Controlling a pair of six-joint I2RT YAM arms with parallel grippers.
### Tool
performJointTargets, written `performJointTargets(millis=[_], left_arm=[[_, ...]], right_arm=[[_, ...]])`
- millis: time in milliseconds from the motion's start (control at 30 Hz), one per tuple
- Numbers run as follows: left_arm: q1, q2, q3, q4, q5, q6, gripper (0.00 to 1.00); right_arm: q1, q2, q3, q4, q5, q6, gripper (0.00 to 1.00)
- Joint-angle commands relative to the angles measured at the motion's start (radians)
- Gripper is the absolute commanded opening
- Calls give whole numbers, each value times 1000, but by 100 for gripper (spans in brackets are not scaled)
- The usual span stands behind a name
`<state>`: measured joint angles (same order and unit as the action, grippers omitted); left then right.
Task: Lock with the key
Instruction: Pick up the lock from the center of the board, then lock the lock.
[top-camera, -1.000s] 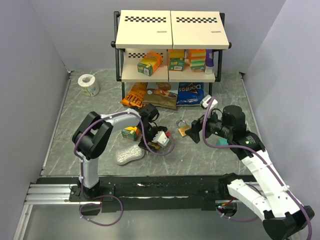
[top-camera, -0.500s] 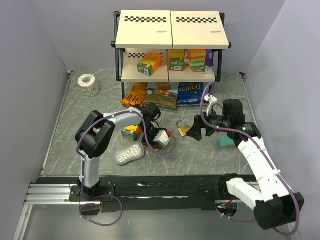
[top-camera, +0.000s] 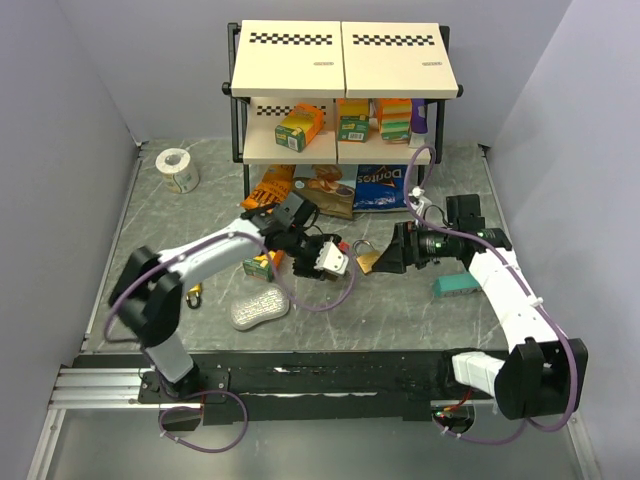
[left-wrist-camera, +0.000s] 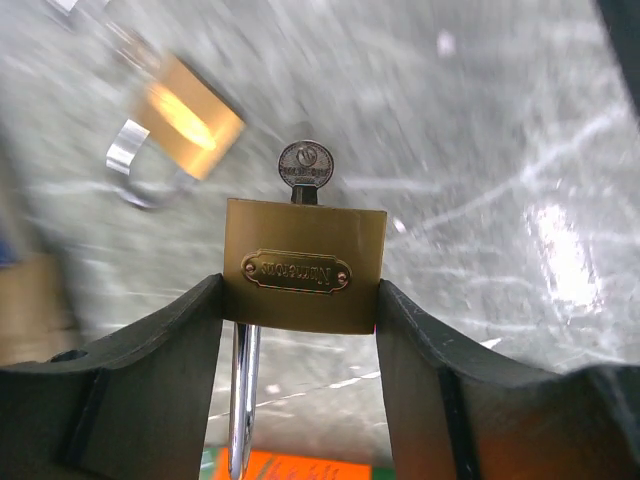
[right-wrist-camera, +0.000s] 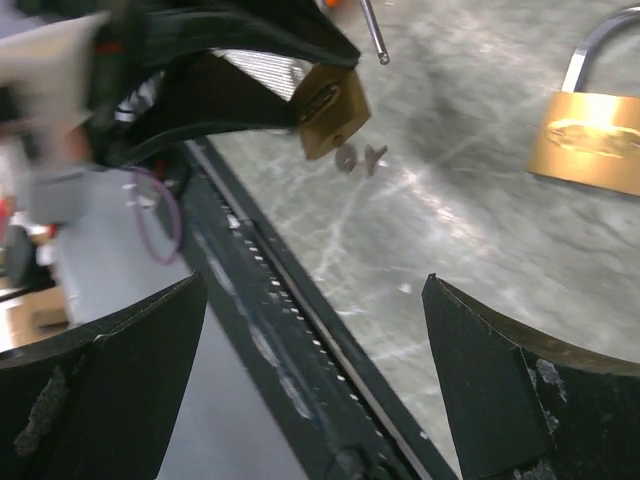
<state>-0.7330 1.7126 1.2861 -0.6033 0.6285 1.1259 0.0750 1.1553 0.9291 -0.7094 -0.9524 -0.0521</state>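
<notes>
The left gripper (left-wrist-camera: 300, 292) has its black jaws partly closed, clamping a small rectangular brass padlock (left-wrist-camera: 305, 278) by its 2 smooth sides. Its curved steel shackle (left-wrist-camera: 243, 385) hangs back between the jaws; a round-headed silver key (left-wrist-camera: 306, 165) sticks out beyond them. Farther out, the right gripper (right-wrist-camera: 315, 290) gapes wide, empty, over the grey marbled tabletop (right-wrist-camera: 440, 230), a loose brass padlock (right-wrist-camera: 590, 140) lying ahead of its jaws.

One loose padlock (right-wrist-camera: 590, 135) lies before the right pincer (right-wrist-camera: 315, 285).
</notes>
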Motion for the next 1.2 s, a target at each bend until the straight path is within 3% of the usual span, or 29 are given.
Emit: performJointTargets(millis=[0, 233, 467, 767, 1033, 1133, 1167], left_arm=[[-52, -160, -25, 143, 11, -70, 1], [-126, -298, -59, 230, -64, -95, 1], [-172, -338, -56, 283, -99, -150, 1], [-186, -350, -54, 289, -125, -149, 1], [-184, -349, -62, 312, -130, -146, 1], [-186, -354, -70, 327, -138, -147, 1], [-184, -355, -70, 327, -141, -155, 1]], right_arm=[[35, 14, 2, 103, -129, 49, 95], [149, 26, 31, 197, -180, 97, 95], [224, 43, 28, 281, -186, 142, 93], [244, 66, 11, 373, -259, 242, 50], [250, 78, -7, 389, -301, 271, 45], [250, 89, 0, 386, -315, 271, 31], [249, 90, 7, 383, -321, 268, 19]])
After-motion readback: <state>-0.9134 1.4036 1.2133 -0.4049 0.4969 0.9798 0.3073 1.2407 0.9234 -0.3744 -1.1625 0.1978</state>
